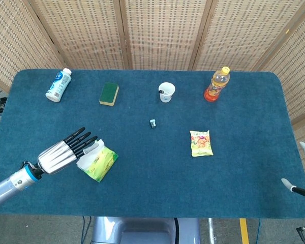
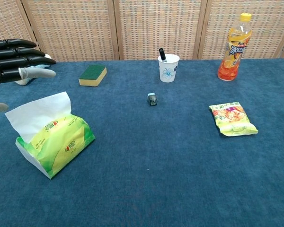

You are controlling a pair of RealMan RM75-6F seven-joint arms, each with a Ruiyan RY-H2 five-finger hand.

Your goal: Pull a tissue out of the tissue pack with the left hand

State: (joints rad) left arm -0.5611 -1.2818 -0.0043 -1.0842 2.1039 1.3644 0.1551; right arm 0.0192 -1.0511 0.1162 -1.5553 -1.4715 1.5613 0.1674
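From the head view, the left robot hand (image 1: 66,151) reaches in from the bench's near-left corner, fingers straight and apart, holding nothing. Its fingertips (image 1: 89,140) lie over or just beside the white tissue (image 1: 90,151) standing out of the green pack (image 1: 99,162), which lies in the near-left part of the bench (image 1: 152,173). Whether they touch the tissue I cannot tell. The right robot hand (image 1: 304,175) shows only partly at the near-right edge; its state I cannot tell.

From the chest view, the left robot hand (image 2: 16,59) hovers above and behind the tissue (image 2: 38,113), clearly apart from it, fingers extended together with the thumb lower. The pack (image 2: 57,144) lies tilted, its tissue sticking up towards the far-left.

Risks, as I judge them: the pack is light and unanchored, so a pull may drag or lift it whole. A grip too shallow on the thin sheet could slip or tear it. Closing too low would seize the pack itself.
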